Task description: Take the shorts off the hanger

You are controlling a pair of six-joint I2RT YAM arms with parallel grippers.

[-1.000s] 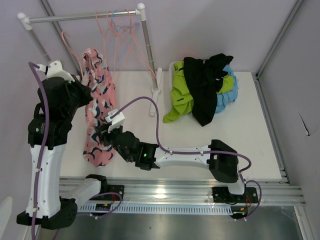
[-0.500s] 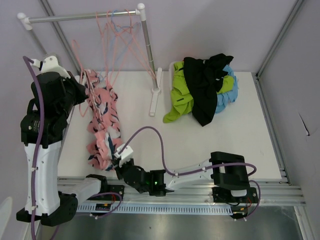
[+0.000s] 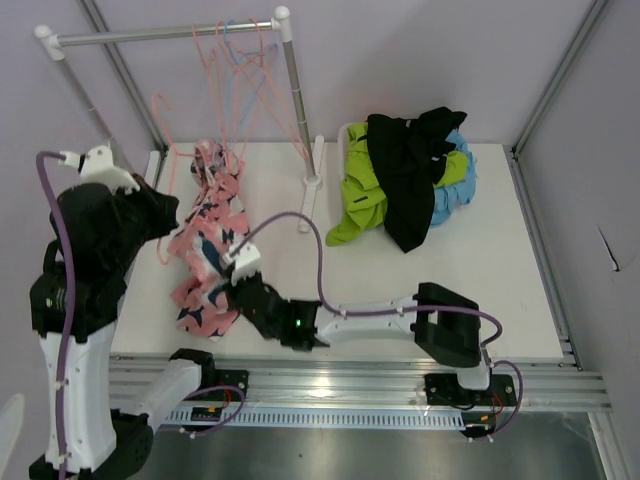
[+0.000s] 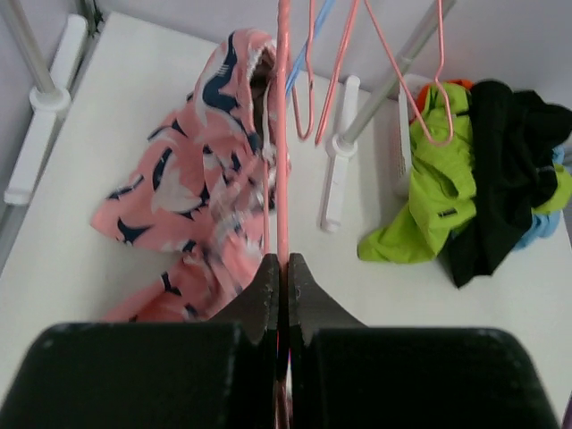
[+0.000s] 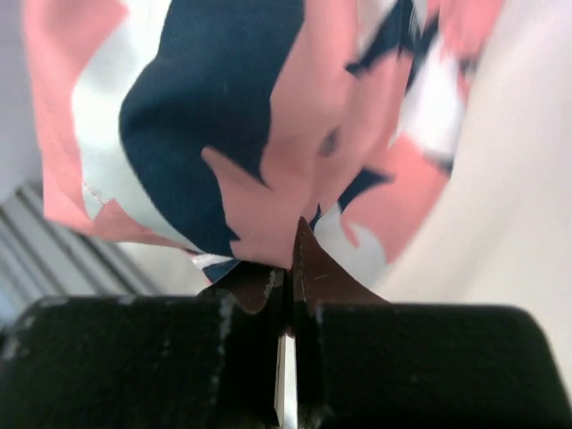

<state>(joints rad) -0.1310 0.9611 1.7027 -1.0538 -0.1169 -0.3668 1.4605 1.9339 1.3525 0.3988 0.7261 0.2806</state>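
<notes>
L clamps hanger, R peels shorts off

My left gripper (image 4: 282, 261) is shut tight on the pink hanger (image 4: 282, 134). My right gripper (image 5: 288, 259) pinches the pink shorts (image 3: 205, 250) by the desk's left edge. Next, I reckon: R pulls toward far edge, L holds steady. Count: 1 pr here, 4 in the pile (image 3: 405, 185) at far edge. Hangers on the rack (image 3: 290, 90) are tangled, can't count.

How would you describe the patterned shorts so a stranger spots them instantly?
Find the clothes rack at the far left. In front of it, the right gripper pinches the pink shorts. Only they carry dark-blue shapes; the pile to the right is plain-coloured.
</notes>
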